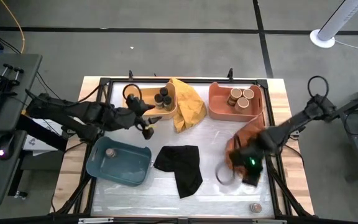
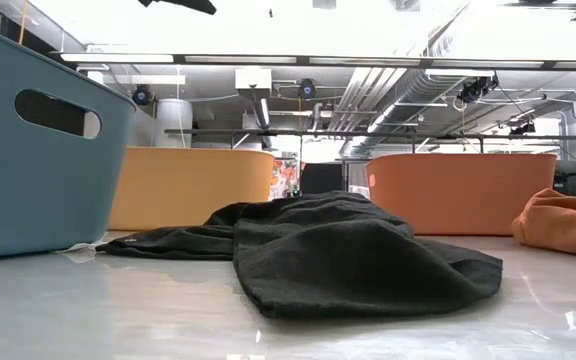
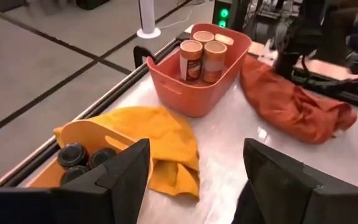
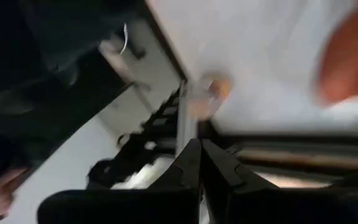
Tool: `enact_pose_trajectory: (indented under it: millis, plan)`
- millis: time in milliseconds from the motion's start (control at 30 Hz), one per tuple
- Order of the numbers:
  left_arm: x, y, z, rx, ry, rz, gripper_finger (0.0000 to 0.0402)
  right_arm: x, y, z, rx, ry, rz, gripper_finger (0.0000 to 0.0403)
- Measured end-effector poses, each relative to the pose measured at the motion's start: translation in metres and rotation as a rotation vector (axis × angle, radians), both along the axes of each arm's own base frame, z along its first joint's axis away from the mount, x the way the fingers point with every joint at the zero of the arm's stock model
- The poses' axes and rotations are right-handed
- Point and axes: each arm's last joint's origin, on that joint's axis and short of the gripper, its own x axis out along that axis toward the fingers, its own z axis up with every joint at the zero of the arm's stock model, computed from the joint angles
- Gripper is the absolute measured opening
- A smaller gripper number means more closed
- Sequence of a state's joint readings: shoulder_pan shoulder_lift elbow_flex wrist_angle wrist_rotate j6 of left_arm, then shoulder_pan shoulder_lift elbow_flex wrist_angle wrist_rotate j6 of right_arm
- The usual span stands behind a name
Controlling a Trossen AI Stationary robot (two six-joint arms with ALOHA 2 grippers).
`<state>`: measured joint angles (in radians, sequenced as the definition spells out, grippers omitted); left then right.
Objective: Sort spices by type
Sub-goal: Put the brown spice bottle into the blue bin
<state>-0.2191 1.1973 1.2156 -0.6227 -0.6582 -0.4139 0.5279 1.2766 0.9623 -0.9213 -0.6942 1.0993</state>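
**Sorting by lid colour, one stray left near the edge**

Tan-lidded jars (image 1: 241,98) stand together in the coral tray (image 1: 215,104) at the far right; black-lidded jars (image 1: 161,99) sit in the yellow tray (image 1: 143,93) at far centre, with a yellow cloth (image 1: 189,106) draped beside it. One smaller jar (image 1: 110,152) of a third kind lies in the blue tray (image 1: 128,176), which I judge rightly placed. My left gripper (image 1: 148,124) hovers just near of the yellow tray, fingers wide apart and empty. My right gripper (image 1: 252,173) hangs low beside the rust-orange cloth (image 1: 244,135), fingers pressed together on nothing. A last jar (image 1: 255,208) rests at the table's near right edge, probably my right arm's target. A black cloth (image 1: 180,165) lies mid-table.
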Motion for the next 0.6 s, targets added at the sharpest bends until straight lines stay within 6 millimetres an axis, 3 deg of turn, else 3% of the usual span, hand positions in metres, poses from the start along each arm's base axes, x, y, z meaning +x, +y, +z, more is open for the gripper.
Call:
enact_pose_trajectory:
  millis: [200,400,600]
  plan:
    - [0.0,0.007,-0.001,0.015,0.028,0.01,0.0243,-0.019,0.049,-0.038,0.193,0.132,-0.131,0.0]
    - [0.001,0.014,-0.001,0.03,0.037,0.029,0.0243,-0.035,0.063,-0.051,0.2,0.263,-0.247,0.0]
    - [0.001,0.019,-0.001,0.038,0.045,0.038,0.0243,-0.039,0.07,-0.057,0.168,0.297,-0.235,0.0]
